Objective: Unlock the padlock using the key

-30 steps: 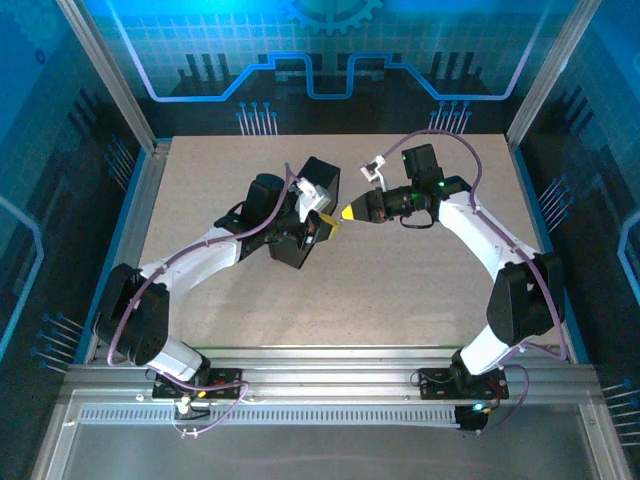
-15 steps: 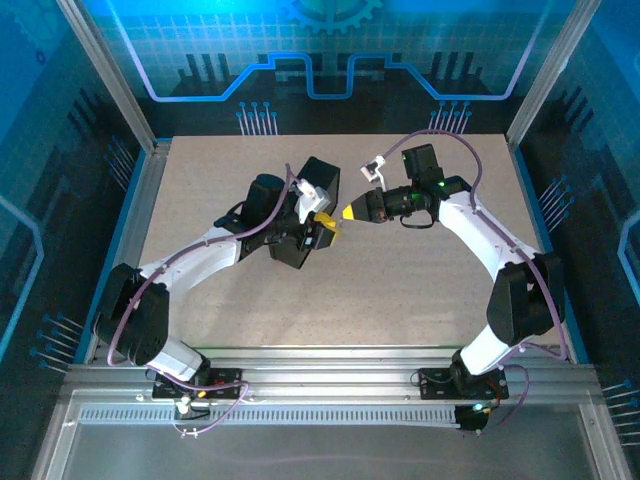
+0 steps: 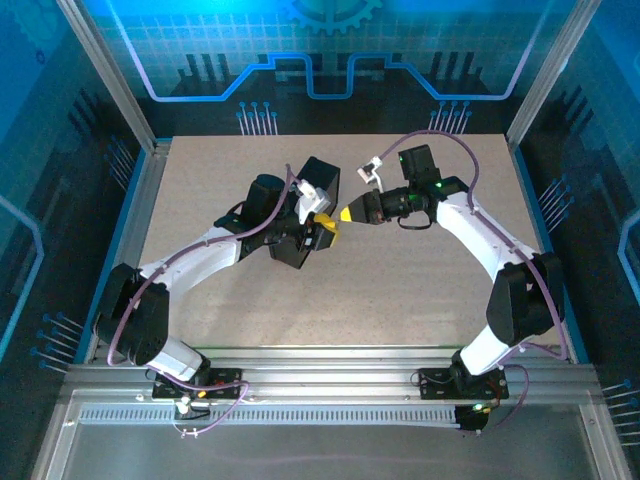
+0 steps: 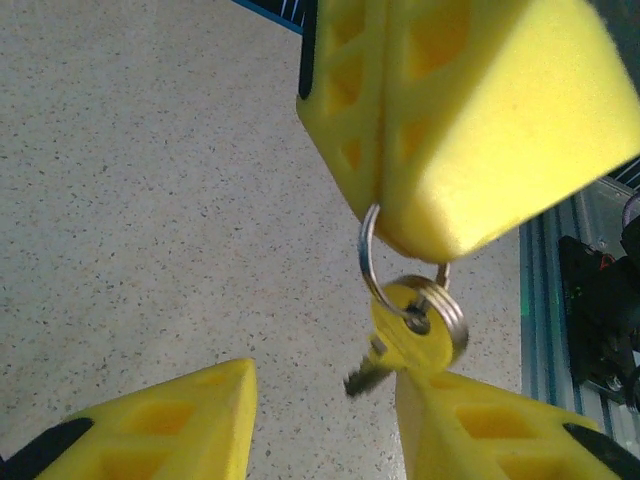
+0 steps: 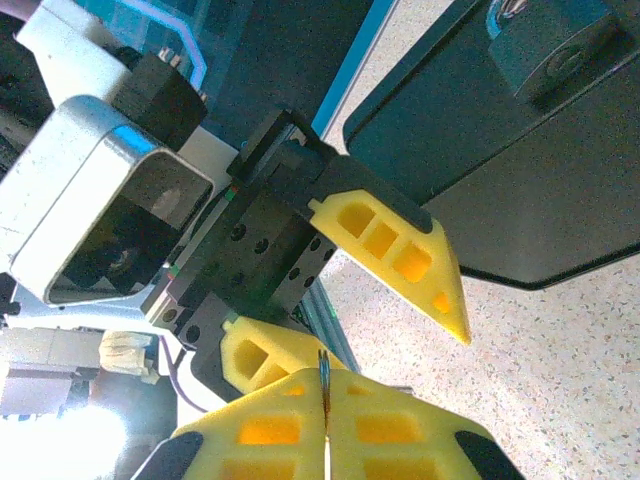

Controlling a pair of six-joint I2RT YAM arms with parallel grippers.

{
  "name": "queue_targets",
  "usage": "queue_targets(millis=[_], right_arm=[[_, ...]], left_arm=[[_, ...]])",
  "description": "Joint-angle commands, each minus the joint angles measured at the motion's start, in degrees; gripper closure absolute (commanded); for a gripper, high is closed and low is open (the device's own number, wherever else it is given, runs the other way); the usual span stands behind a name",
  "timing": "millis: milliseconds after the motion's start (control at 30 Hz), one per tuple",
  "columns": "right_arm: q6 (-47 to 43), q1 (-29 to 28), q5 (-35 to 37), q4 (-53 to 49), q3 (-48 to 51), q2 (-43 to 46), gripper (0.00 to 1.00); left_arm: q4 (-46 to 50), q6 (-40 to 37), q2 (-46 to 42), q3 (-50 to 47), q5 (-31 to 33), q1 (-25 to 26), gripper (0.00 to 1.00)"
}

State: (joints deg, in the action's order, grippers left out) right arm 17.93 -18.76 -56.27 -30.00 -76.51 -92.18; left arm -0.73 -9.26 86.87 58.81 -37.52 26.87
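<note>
Closing again just now, the left gripper [image 4: 322, 385] has let go, and its two yellow fingers stand wide apart. The right gripper [image 4: 385, 205] is squeezed shut on the key ring [image 4: 366, 250], a thin shiny wire loop. The key [image 4: 408, 338] hangs from that ring, in the air over the speckled tabletop [image 4: 150, 200], just above one left finger. Its head looks round and yellowish, its tip thin and dark. So the right arm alone carries the key now, I think. The fingers look like foam wedges with holes. What looks like the padlock [image 5: 545, 50] is grey and hard, on a flat black box [image 5: 520, 190].
</note>
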Motion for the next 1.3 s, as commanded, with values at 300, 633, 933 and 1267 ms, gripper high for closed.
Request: queue_targets(millis=[300, 633, 933, 1267], right_arm=[[-1.1, -0.9, -2.2, -1.2, -1.3, -0.9, 0.93], [0.1, -0.1, -0.8, 0.0, -0.8, -0.5, 0.93], [1.7, 0.5, -0.3, 1.4, -0.5, 0.1, 0.93], [1.5, -1.6, -0.9, 1.5, -0.8, -0.7, 0.93]], left_arm=[[-3.1, 0.5, -1.7, 0.2, -0.5, -1.4, 0.89], [-1.4, 0.1, -1.7, 0.7, -1.7, -1.5, 0.77], [3.8, -3.5, -1.7, 1.3, -4.8, -1.4, 0.53], [-2.3, -0.6, -1.1, 0.4, -2.9, -1.4, 0.54]])
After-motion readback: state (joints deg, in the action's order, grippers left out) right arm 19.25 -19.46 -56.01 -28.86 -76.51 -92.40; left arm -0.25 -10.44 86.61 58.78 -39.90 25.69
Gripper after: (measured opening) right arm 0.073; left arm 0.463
